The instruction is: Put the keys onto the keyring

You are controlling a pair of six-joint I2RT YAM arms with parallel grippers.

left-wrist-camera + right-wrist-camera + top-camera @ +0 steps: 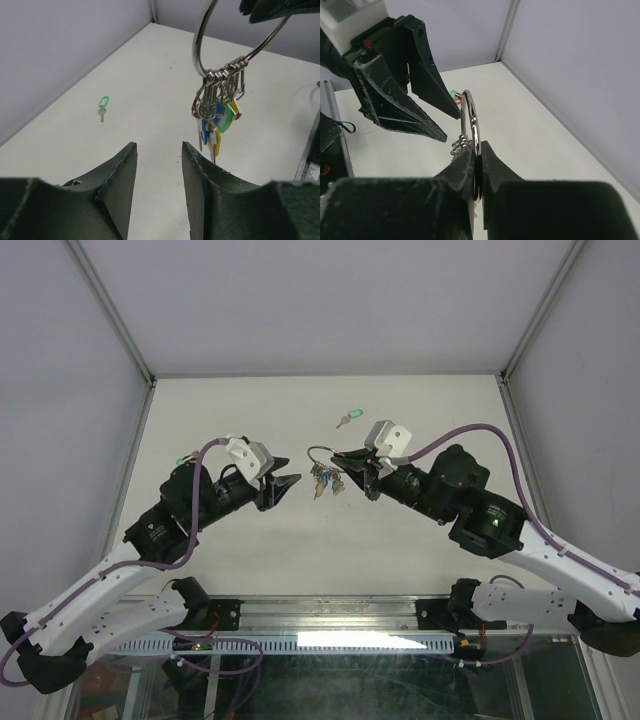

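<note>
The right gripper (477, 150) has its jaws clamped on the keyring (195, 47), whose bunched keys (215, 120) (blue, yellow, green tags) hang beneath. The left gripper (158, 147), jaws apart and empty, sits just beside the keyring. A green-tagged key (102, 106) lies on the table (150, 90), well apart from the keyring.

— What kind of place is this?
— A robotics lab cell: left arm (110, 585) and right arm (560, 560) bolted to a metal rail (330, 615) at a white table (250, 400), boxed in by plain grey panels (300, 300) and aluminium framing posts (108, 308).
</note>
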